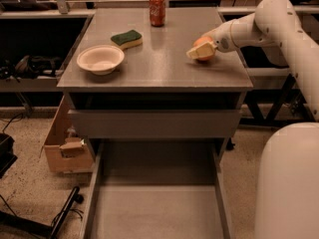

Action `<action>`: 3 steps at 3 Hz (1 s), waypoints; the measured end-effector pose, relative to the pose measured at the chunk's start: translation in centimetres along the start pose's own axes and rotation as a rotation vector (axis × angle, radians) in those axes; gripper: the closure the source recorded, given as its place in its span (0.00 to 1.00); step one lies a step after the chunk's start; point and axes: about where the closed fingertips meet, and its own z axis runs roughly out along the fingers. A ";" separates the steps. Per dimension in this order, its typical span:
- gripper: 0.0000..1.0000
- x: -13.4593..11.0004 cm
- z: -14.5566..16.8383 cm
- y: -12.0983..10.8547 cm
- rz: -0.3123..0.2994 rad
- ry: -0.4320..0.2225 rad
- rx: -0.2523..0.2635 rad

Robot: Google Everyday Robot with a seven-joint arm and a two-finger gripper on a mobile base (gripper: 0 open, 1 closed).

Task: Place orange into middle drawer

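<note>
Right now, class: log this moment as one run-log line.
gripper: at small round orange fruit, right side of grey metal countertop | wide grey metal middle drawer: pulled open, orange not inside | placing: pending

Hand (201, 53) at orange (204, 47) on countertop's (159, 63) right; middle drawer (154, 213) extends below.

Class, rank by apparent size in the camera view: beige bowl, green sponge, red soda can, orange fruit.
1. Round beige bowl.
2. Flat green sponge and red soda can: look alike.
3. Small round orange, partly hidden by the gripper reaching over it.
</note>
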 end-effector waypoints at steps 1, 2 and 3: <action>0.64 0.0 0.0 0.0 0.000 0.000 0.000; 0.89 0.0 0.0 0.0 0.000 0.000 0.000; 1.00 0.0 0.0 0.0 0.000 0.000 0.000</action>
